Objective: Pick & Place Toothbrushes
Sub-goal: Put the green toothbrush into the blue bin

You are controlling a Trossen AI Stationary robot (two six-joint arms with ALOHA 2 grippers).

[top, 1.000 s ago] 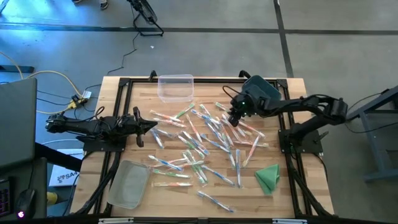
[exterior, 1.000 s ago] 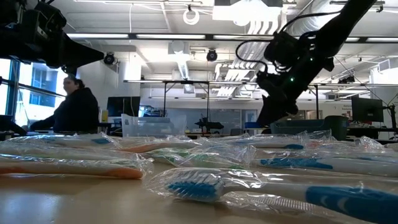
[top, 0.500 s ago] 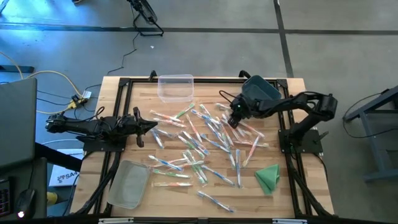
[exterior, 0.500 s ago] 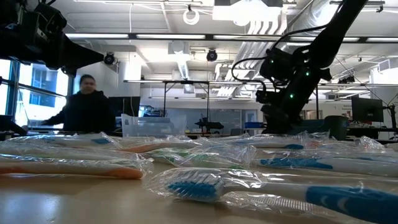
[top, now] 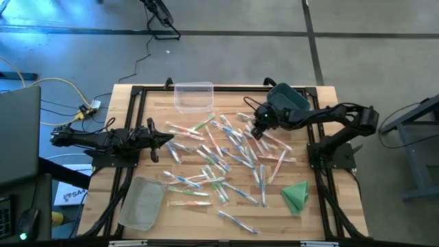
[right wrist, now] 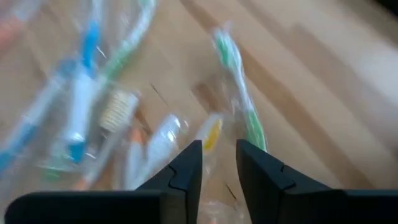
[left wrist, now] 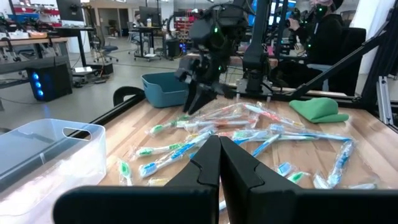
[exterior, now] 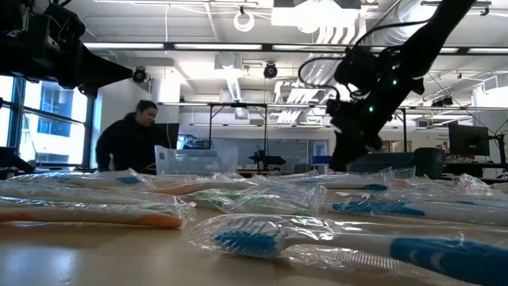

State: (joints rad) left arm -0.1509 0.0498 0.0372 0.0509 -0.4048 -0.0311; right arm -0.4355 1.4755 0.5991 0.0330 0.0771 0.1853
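Note:
Many wrapped toothbrushes [top: 226,158] lie scattered flat over the middle of the wooden table [top: 158,171], also seen close up in the low view [exterior: 254,234]. My right gripper [top: 256,133] hangs slanting down over the far right part of the pile. Its fingers stand a narrow gap apart [right wrist: 219,155] above a green-headed toothbrush [right wrist: 239,93]; it is open and nothing shows between them. My left gripper [top: 170,139] waits level at the table's left side, shut [left wrist: 217,149] and touching nothing.
A clear bin [top: 193,96] stands at the far edge and another clear bin [top: 143,202] at the near left. A teal bin [top: 288,99] sits at the far right under my right arm. A folded green cloth [top: 295,195] lies near right. A person [exterior: 135,139] is in the room beyond.
My right gripper has barely moved, staying over the same spot. The toothbrushes have kept their places. The person in the room beyond has moved a little to the right in the low view.

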